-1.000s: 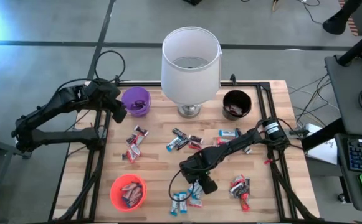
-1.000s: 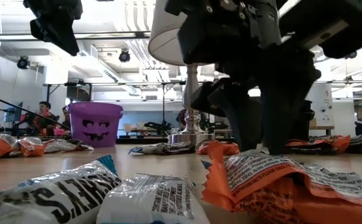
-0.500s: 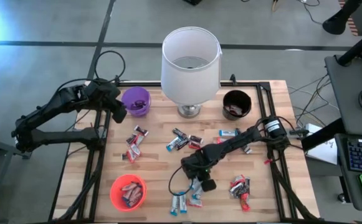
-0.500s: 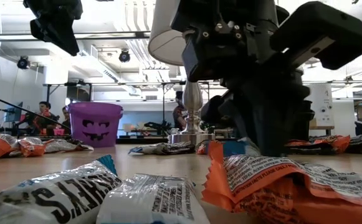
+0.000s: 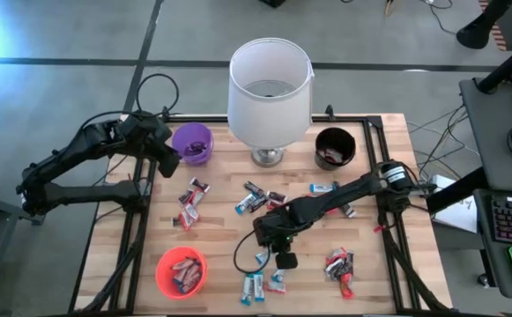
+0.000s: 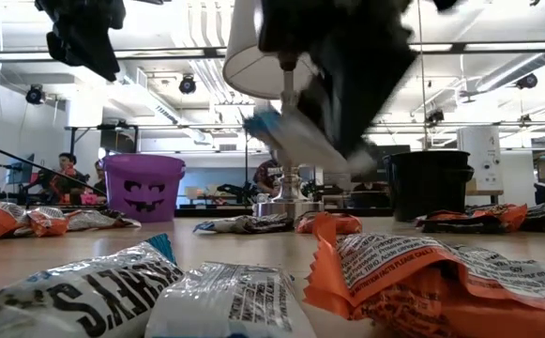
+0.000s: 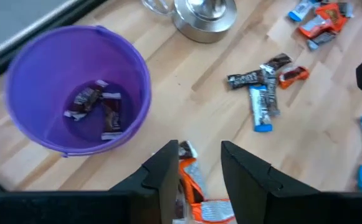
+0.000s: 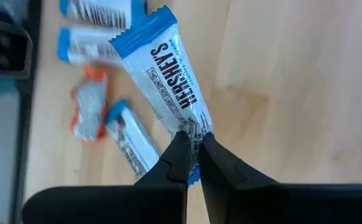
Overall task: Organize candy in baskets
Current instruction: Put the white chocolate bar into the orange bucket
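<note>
One blue-and-white bar (image 8: pixel 168 81) now hangs pinched by its end in the right gripper (image 8: pixel 193 152), lifted clear of the table (image 5: pixel 220 255) it lay on a second ago. Next comes choosing a basket; the lamp (image 5: pixel 270 84) stands clear of the straight path to each. The left gripper (image 7: pixel 196 168) waits, fingers apart, beside the purple basket (image 7: pixel 75 93).

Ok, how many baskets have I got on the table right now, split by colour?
purple basket: 1
black basket: 1
orange basket: 1
Total: 3
</note>
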